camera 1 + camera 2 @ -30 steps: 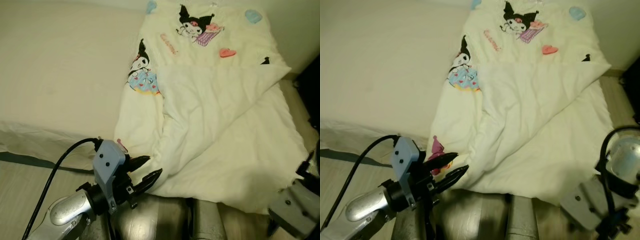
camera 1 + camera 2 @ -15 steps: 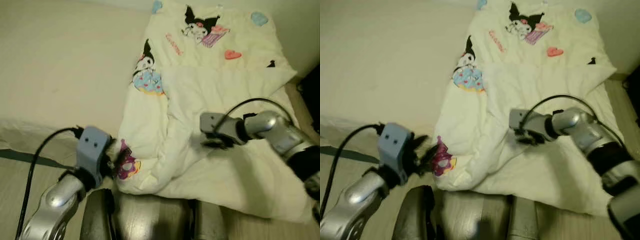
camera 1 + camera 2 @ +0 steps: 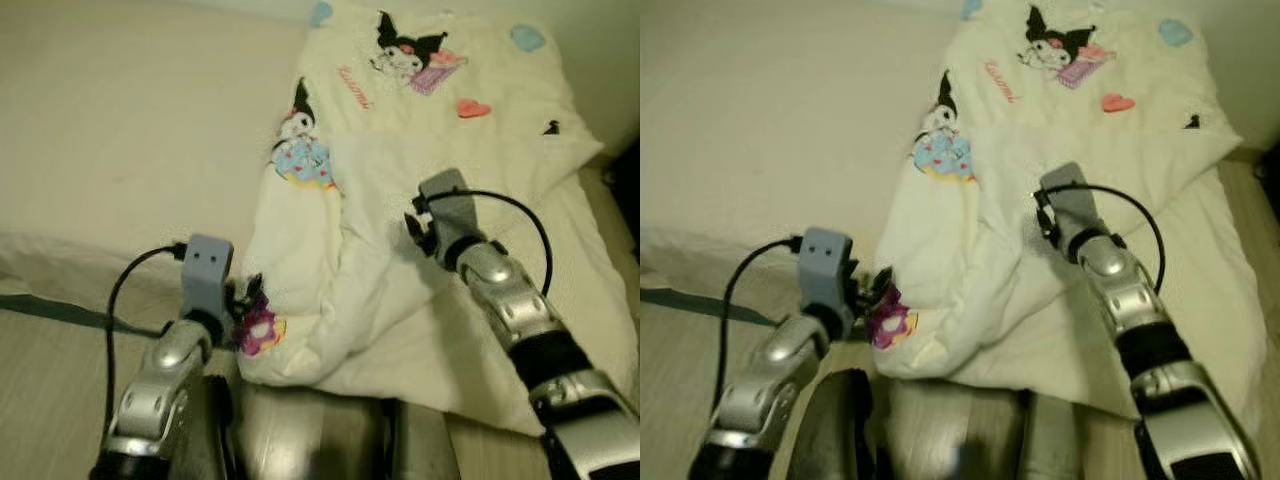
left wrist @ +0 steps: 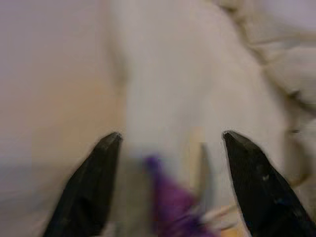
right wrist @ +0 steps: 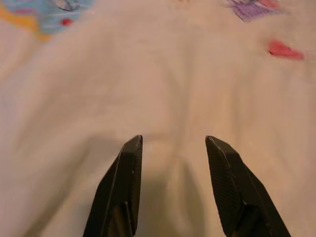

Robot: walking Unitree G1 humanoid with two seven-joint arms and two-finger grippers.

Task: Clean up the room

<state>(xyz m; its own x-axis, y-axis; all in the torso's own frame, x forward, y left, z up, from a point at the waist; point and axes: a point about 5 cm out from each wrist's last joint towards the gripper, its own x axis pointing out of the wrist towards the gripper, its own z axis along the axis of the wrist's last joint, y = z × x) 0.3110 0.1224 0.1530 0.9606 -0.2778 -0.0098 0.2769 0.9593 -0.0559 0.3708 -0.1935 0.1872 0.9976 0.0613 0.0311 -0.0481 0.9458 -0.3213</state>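
Cartoon-print blanket (image 3: 430, 180) on cream bed (image 3: 120, 130), left claw (image 4: 168, 192) and right claw (image 5: 173, 182) both spread wide

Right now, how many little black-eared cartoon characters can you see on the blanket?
2. One sits near the blanket's far end; another is on its left edge. Folds may hide more.

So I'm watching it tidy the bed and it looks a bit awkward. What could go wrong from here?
1. The left gripper is open around the blanket's near corner; closing on too little fabric could let it slip out.
2. The right gripper is open over a thick fold mid-blanket; it may pinch several layers and bunch the blanket rather than spread it.
3. The blanket's near edge hangs off the mattress, so pulling might drag it off.
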